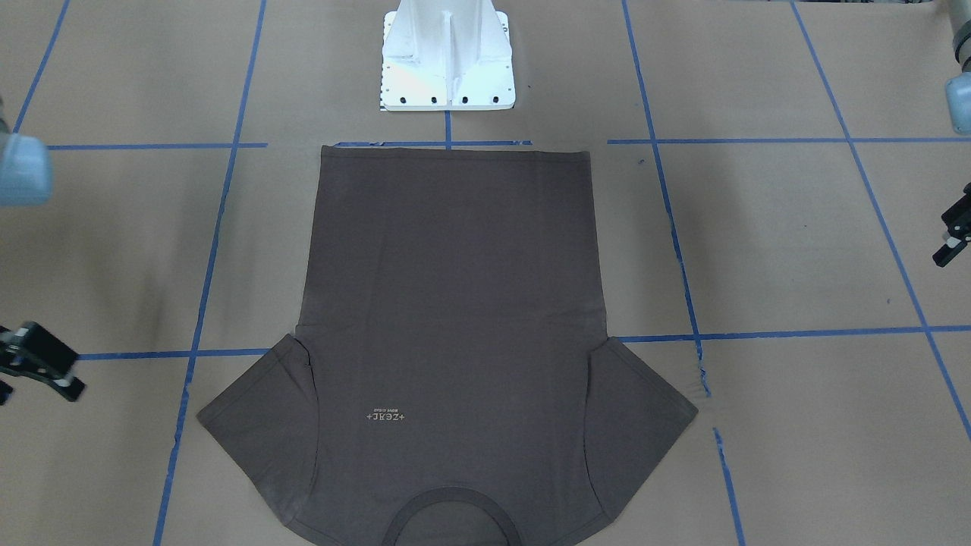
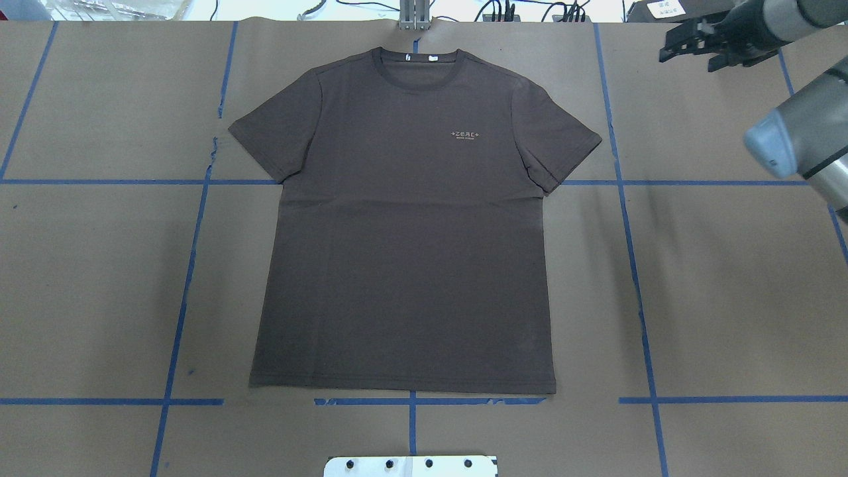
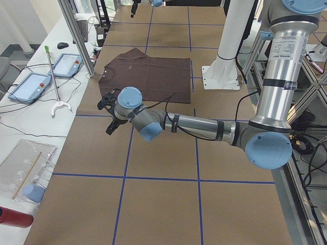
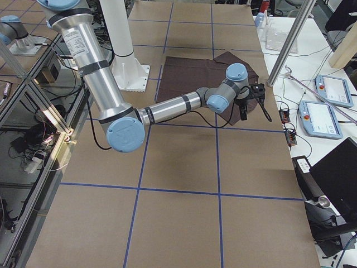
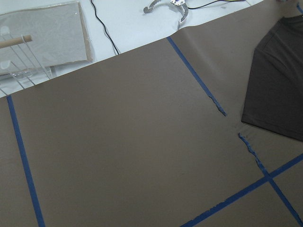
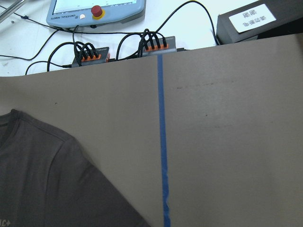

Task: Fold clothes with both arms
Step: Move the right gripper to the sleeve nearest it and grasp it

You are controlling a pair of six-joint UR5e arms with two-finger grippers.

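Observation:
The dark brown T-shirt [image 2: 404, 252] lies flat and spread, front up, in the middle of the table, with the neckline at the far edge and the hem toward the robot base; it also shows in the front view [image 1: 455, 303]. Its sleeve shows in the left wrist view [image 5: 279, 80] and in the right wrist view [image 6: 42, 179]. My right gripper [image 2: 689, 53] hovers beyond the shirt's right sleeve, apart from it, with jaws open and empty. My left gripper [image 1: 952, 236] is at the frame edge, off the shirt's left sleeve, and looks open and empty; it also shows in the left side view [image 3: 109, 113].
The white pedestal [image 1: 447, 57] stands just behind the shirt's hem. Blue tape lines [image 2: 192, 265] grid the brown table cover. Teach pendants [image 3: 30, 84] and a metal post [image 3: 76, 38] stand along the far edge. Cable connectors [image 6: 156, 45] lie past the table's edge.

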